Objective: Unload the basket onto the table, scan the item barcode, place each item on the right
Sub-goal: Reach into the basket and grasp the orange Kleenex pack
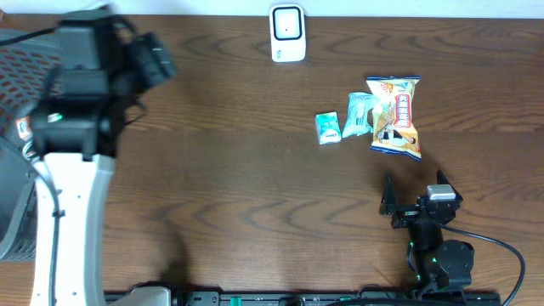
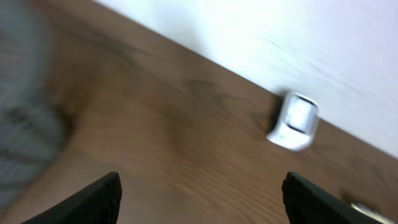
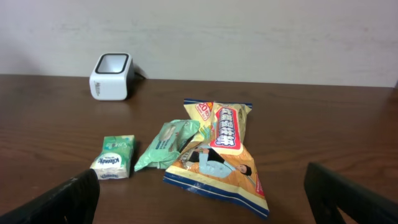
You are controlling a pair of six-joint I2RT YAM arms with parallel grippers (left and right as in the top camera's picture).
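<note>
The white barcode scanner (image 1: pixel 287 34) stands at the table's far edge; it also shows in the left wrist view, blurred (image 2: pixel 294 121), and in the right wrist view (image 3: pixel 112 76). Three items lie right of centre: a small green tissue pack (image 1: pixel 328 127), a pale green packet (image 1: pixel 359 113) and an orange snack bag (image 1: pixel 396 116). My right gripper (image 3: pixel 202 186) is open and empty, raised above the table just short of the snack bag (image 3: pixel 221 152). My left gripper (image 2: pixel 202 183) is open with only bare wood between its fingers, raised over the table's far left.
A grey and red mesh basket (image 1: pixel 12 76) sits at the left edge, partly under the left arm (image 1: pixel 81 85). A black cable (image 1: pixel 497 246) trails from the right arm's base. A pale wall runs behind the table's far edge.
</note>
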